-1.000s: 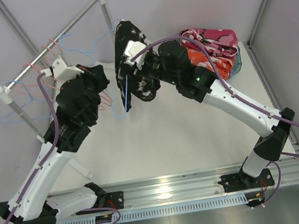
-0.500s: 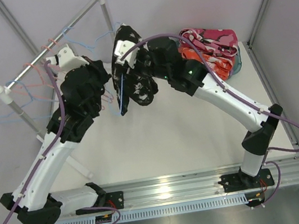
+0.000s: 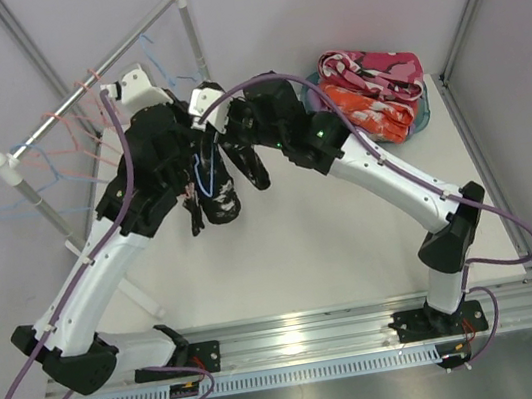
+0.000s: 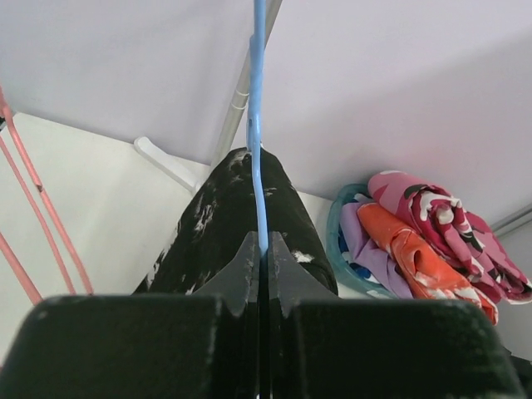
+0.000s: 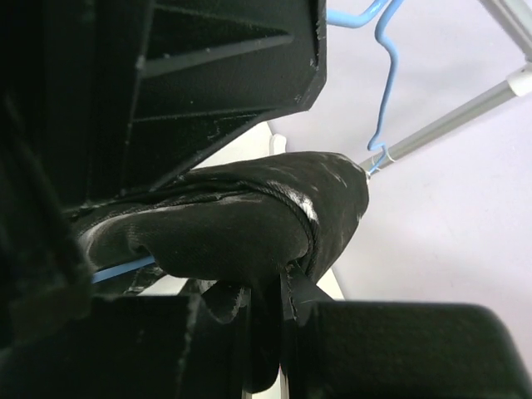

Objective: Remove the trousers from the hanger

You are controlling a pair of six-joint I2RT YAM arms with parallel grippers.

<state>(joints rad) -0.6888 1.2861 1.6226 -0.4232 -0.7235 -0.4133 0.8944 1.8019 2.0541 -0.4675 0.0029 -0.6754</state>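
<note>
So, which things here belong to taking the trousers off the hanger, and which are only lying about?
Job: black speckled trousers; blue hanger; left tool, shut on the hanger; right tool, pinching the cloth.
Lying about: rack rail; pink hangers; teal basin; pile of trousers.

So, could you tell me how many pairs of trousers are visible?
4: black speckled pair on the blue hanger; pink patterned pair, orange pair and lavender pair piled far right. Others may be hidden beneath.
</note>
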